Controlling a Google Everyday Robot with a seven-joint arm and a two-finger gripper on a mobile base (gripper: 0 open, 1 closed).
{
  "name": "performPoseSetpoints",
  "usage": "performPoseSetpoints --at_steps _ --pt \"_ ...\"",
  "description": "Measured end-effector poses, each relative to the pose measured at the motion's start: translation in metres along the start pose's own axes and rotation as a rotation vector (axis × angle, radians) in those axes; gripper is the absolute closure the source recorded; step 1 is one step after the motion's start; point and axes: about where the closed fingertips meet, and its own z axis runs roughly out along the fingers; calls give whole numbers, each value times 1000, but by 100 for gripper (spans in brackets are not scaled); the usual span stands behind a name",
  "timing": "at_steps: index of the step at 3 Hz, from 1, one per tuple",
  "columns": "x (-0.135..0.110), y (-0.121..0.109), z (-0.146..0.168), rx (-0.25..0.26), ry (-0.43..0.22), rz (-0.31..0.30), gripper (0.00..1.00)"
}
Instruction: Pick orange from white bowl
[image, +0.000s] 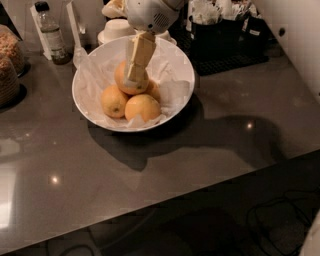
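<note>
My pincer (134, 74) is open at the orange (130, 88), which is perched atop the three smaller oranges (143, 107) in the white bowl (186, 75). I judge the round skin could slip from a narrow hold, drop back and scatter them. The crinkled paper (170, 92) might drag along, and the cups (117, 27) and bottle (51, 40) crowd the tabletop (200, 155) just behind.

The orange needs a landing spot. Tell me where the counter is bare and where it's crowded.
Bare: the counter between the white bowl and the near edge, and right of the bowl before the black caddy. Crowded: behind the bowl: bottle, jars, cups. The pincer is at the orange in the bowl.
</note>
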Motion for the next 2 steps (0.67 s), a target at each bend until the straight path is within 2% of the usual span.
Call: performPoseSetpoints --at_steps 2 --pt "64 1 11 -37 -36 143 0"
